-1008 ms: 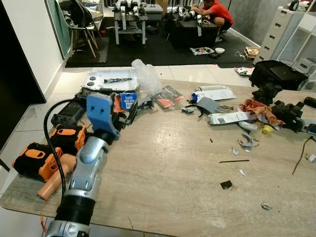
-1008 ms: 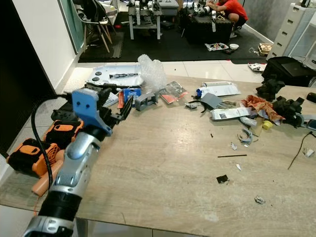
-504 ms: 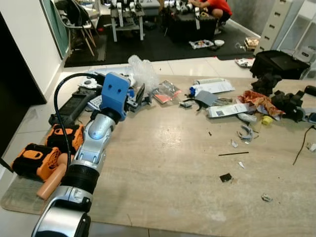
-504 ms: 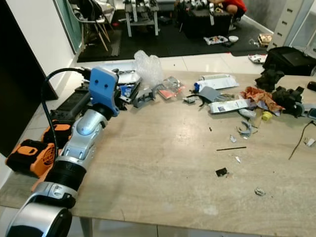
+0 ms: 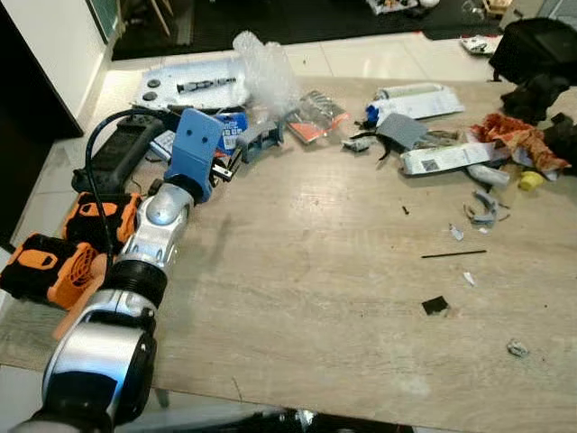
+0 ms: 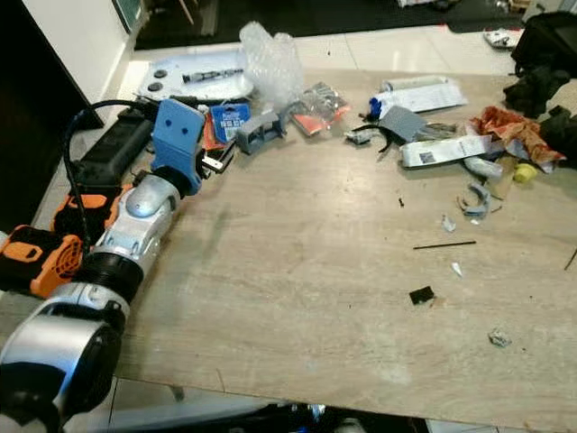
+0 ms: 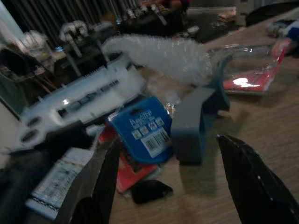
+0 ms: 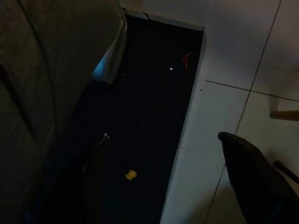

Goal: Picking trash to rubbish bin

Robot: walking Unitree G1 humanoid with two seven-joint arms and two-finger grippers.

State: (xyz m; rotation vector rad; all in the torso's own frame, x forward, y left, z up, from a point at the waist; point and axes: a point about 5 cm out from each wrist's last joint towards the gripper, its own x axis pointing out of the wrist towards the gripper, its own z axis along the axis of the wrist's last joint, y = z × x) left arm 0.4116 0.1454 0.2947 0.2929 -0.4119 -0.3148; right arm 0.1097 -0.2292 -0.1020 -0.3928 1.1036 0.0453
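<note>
Trash lies scattered along the far side of the wooden table (image 5: 315,271): bubble wrap (image 5: 263,68), a blue card pack (image 5: 233,126), a grey plastic piece (image 5: 261,140), a red-and-clear packet (image 5: 317,115) and a white tube pack (image 5: 416,95). My left gripper (image 5: 230,165) reaches low over the table just short of the blue card pack (image 7: 140,128) and the grey piece (image 7: 196,116). Its fingers (image 7: 93,186) are open and hold nothing. My right gripper (image 8: 163,140) hangs open over a dark mat and pale floor tiles.
Orange-and-black power tools (image 5: 54,262) and a black case (image 5: 122,158) crowd the table's left end beside my arm. A white moulded tray (image 5: 189,77) lies behind the pile. Paper strips, an orange wrapper (image 5: 514,135), a yellow cap (image 5: 528,180) and small scraps (image 5: 435,305) litter the right side.
The head view has tipped downward and closer to the table. My left arm has stretched farther forward and lower toward the blue card pack, still holding nothing.
</note>
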